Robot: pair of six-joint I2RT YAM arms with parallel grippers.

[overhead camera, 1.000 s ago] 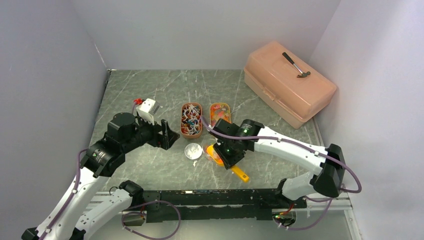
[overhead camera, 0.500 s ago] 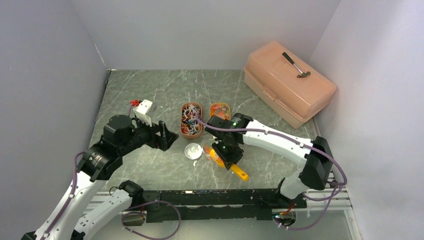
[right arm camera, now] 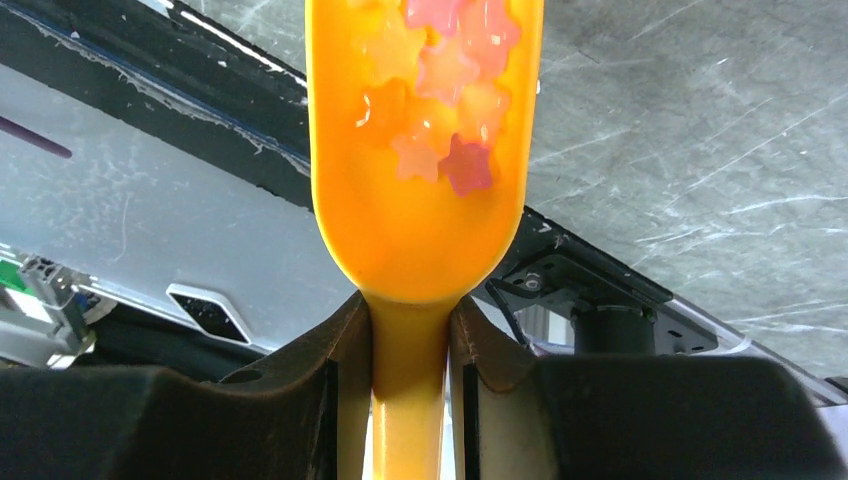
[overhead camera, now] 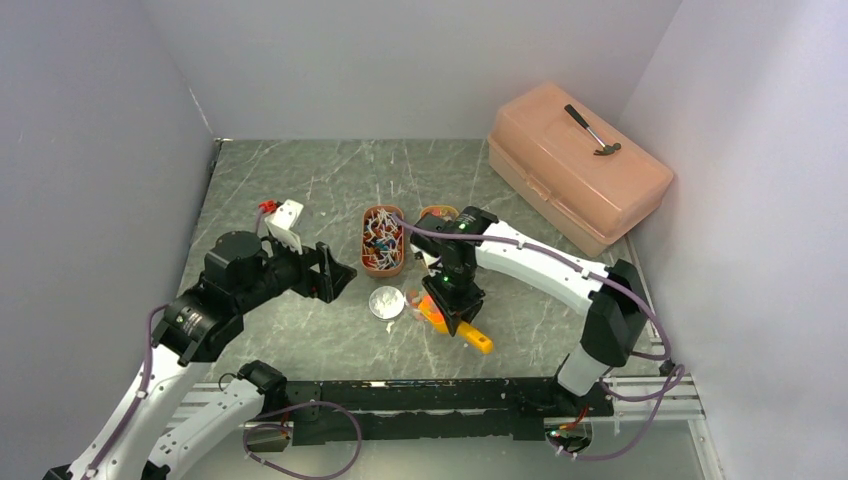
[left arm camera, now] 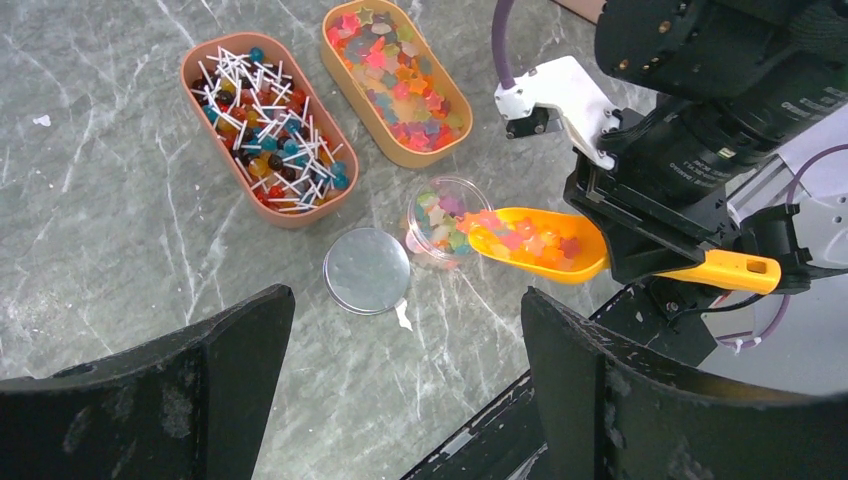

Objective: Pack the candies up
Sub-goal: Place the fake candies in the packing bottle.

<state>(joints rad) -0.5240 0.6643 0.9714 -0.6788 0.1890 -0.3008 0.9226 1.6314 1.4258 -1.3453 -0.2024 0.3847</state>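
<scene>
Star-shaped gummy candies (right arm camera: 440, 70) lie in the bowl of an orange scoop (left arm camera: 535, 243). My right gripper (right arm camera: 410, 320) is shut on the scoop's handle. The scoop's tip hangs over a small clear jar (left arm camera: 438, 222), which holds some gummies. More gummies fill one tan oval tray (left arm camera: 395, 75). Stick-like wrapped candies fill the tray to its left (left arm camera: 268, 130). In the top view the right gripper (overhead camera: 455, 315) sits just right of the jar (overhead camera: 412, 299). My left gripper (left arm camera: 405, 330) hovers open and empty, left of the round lid (overhead camera: 386, 302).
The lid (left arm camera: 367, 270) lies flat beside the jar. A peach toolbox (overhead camera: 580, 165) with a hammer (overhead camera: 595, 130) on top stands at the back right. The black base rail (overhead camera: 430, 395) runs along the near edge. Walls close in on the left, back and right.
The right arm has turned a little, keeping the loaded scoop at the jar, and its handle now points to the near right. The left arm barely moved.
</scene>
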